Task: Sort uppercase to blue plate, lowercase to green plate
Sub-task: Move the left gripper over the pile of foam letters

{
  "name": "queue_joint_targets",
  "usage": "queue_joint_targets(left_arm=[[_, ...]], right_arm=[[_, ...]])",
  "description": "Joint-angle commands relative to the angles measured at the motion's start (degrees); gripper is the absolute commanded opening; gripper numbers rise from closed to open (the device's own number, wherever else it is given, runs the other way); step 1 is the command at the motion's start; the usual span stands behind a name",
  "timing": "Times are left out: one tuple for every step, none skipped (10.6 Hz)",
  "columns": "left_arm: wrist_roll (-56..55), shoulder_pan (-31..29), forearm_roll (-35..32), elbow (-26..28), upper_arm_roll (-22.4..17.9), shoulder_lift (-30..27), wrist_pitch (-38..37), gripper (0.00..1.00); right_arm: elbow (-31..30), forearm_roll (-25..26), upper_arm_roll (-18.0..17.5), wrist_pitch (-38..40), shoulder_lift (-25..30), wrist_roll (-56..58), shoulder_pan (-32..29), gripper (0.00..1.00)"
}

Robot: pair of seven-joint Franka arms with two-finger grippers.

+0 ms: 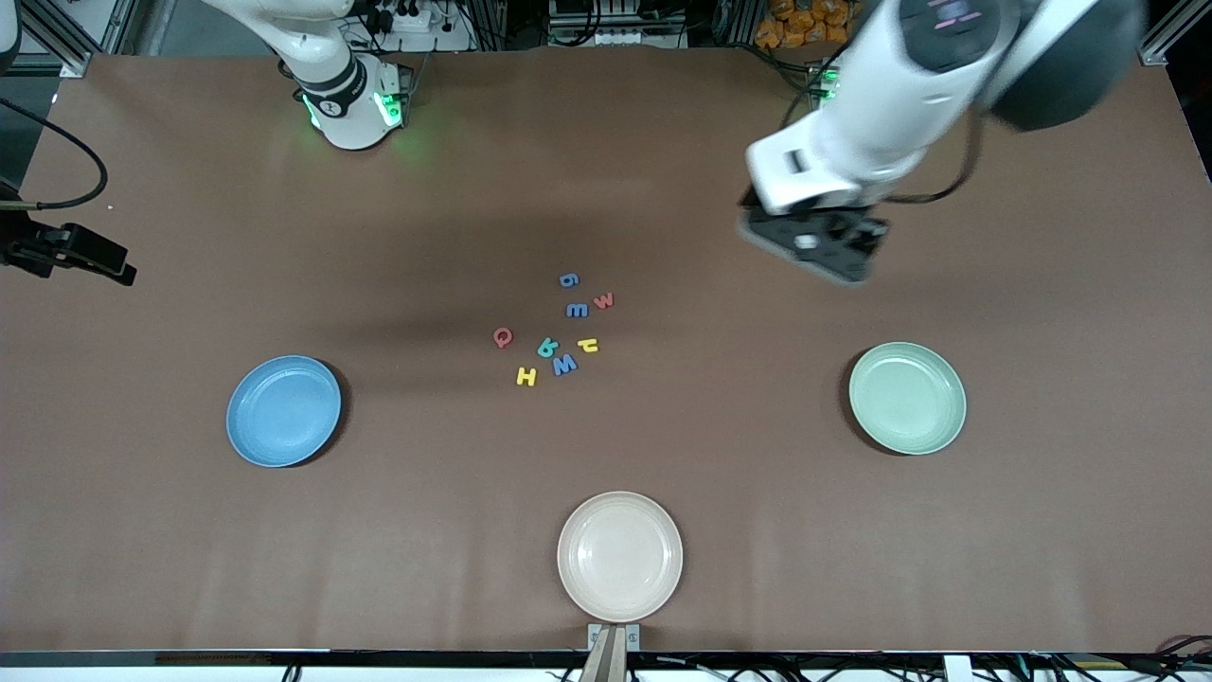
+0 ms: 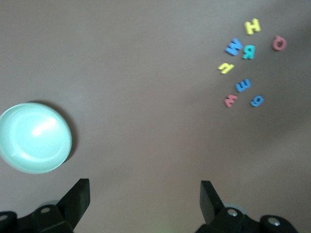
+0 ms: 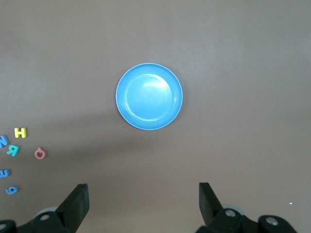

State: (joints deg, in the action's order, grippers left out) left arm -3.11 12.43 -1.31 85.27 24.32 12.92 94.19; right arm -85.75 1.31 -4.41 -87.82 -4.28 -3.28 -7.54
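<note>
While eight small foam letters (image 1: 559, 333) lie clustered mid-desk, the round light-blue plate (image 1: 283, 410) sits toward the right arm's end and the pale mint-green plate (image 1: 907, 398) toward the left arm's. Left claw (image 2: 145, 196) hovers wide above bare desk (image 1: 1042, 530) near the green plate; right claw (image 3: 144, 199), also wide, hangs over the blue plate's end.

robot lab, aluminium framing (image 1: 57, 43), cables (image 1: 66, 180)

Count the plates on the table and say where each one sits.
3. The blue plate lies toward the right arm's end, the green plate toward the left arm's end, and the beige plate between them, nearest the front camera. None appears hidden.
</note>
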Motion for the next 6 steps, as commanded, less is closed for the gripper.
queue_joint_targets(left_arm=[[2.23, 3.73, -1.15, 0.51, 0.56, 4.37, 4.15, 1.00], [2.40, 5.75, -1.15, 0.51, 0.56, 6.48, 5.03, 1.00], [4.66, 7.33, -1.24, 0.60, 0.47, 8.68, 7.13, 1.00], [6.60, 8.57, -1.33, 0.78, 0.47, 10.61, 9.59, 1.00], [6.62, 9.89, -1.41, 1.12, 0.47, 12.37, 11.79, 1.00], [6.80, 11.03, -2.29, 1.82, 0.47, 13.95, 14.77, 1.00]], right_arm=[[0.32, 0.27, -0.16, 0.81, -0.11, -1.03, -0.11, 1.00], [0.15, 0.19, -0.16, 0.81, -0.37, -1.03, 0.16, 1.00], [0.06, 0.19, -0.34, 0.72, -0.98, -1.03, 0.68, 1.00], [0.15, 0.19, -0.34, 0.28, -2.03, -1.03, 2.08, 1.00], [0.50, 0.10, -0.43, -0.15, -3.26, -1.03, 3.05, 1.00], [0.50, -0.08, -0.43, -0.68, -3.88, -0.94, 3.15, 1.00]])
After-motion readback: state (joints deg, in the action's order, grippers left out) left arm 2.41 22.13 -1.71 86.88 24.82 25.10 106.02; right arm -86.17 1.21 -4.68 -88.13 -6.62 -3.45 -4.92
